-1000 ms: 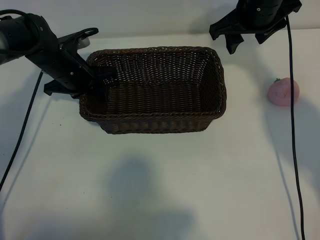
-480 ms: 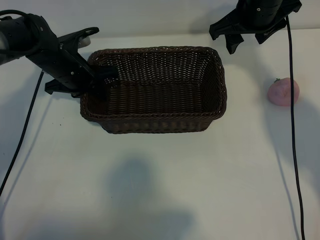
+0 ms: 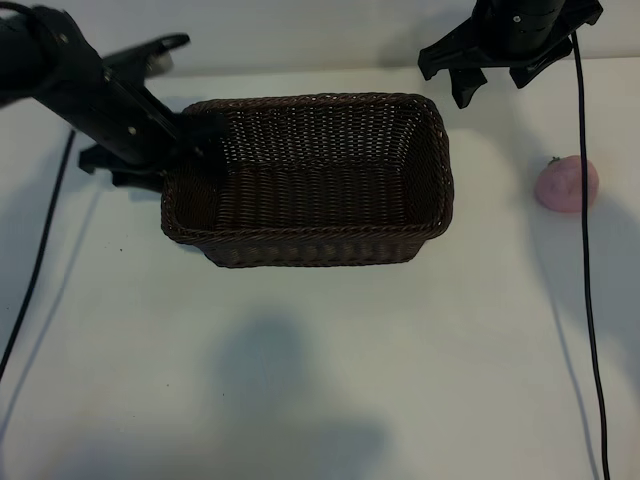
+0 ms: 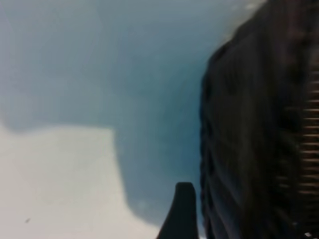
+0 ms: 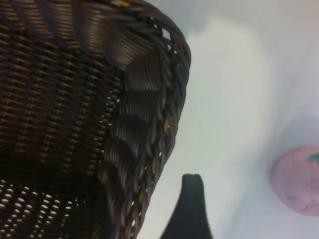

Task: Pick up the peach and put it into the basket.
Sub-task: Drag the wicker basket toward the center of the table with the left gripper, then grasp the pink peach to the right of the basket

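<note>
On the left side of the white table (image 3: pixel 300 380), the left gripper (image 3: pixel 195 140) is hanging at the basket's (image 3: pixel 310 180) left end, its dark arm slanting down from the upper left corner of the exterior view. Its fingers are straddling the woven left wall, one tip over the inside of the basket and the other part outside it, and the jaws are standing spread apart, gripping nothing. A black cable (image 3: pixel 40 260) is trailing from that arm down across the tabletop. Through the left wrist view, one dark fingertip (image 4: pixel 182 211) is showing just beside the basket's outer wall (image 4: pixel 259 129), with bare table between them. Further right, the dark-brown wicker basket is sitting upright near the middle of the table, its long sides running across the view, and nothing is lying inside it. Above its right rear corner, the right gripper (image 3: pixel 490 75) is hovering with its jaws spread wide and nothing between them. In the right wrist view, one of its fingers (image 5: pixel 189 209) is pointing down beside the basket's braided corner (image 5: pixel 164 114). At the far right, the peach (image 3: pixel 566 183) is resting on the table, well apart from the basket and from both grippers, its small dark stem nub facing the upper left. A second black cable (image 3: pixel 585 300) is running down past it.
</note>
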Controlling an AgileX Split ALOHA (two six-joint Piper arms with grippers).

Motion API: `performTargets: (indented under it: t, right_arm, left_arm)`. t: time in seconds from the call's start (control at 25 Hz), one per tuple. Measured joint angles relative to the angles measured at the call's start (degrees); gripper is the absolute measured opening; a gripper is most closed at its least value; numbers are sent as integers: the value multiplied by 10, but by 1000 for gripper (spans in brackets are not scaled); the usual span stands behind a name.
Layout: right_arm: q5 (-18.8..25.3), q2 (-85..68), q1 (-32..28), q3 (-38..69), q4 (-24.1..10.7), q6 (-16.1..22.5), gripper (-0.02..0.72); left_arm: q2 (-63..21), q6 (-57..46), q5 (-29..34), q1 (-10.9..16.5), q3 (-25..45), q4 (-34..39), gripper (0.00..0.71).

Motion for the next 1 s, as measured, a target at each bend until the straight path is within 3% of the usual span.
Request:
performTargets:
  t: [0.48,1.0]
  right_arm:
    - [0,0,0,0,0,0,599]
    - [0,0,0,0,0,0,599]
  left_arm:
    - [-132,-77,60,0,-7,136,635]
    - [-142,-93,115,0,-1,174,599]
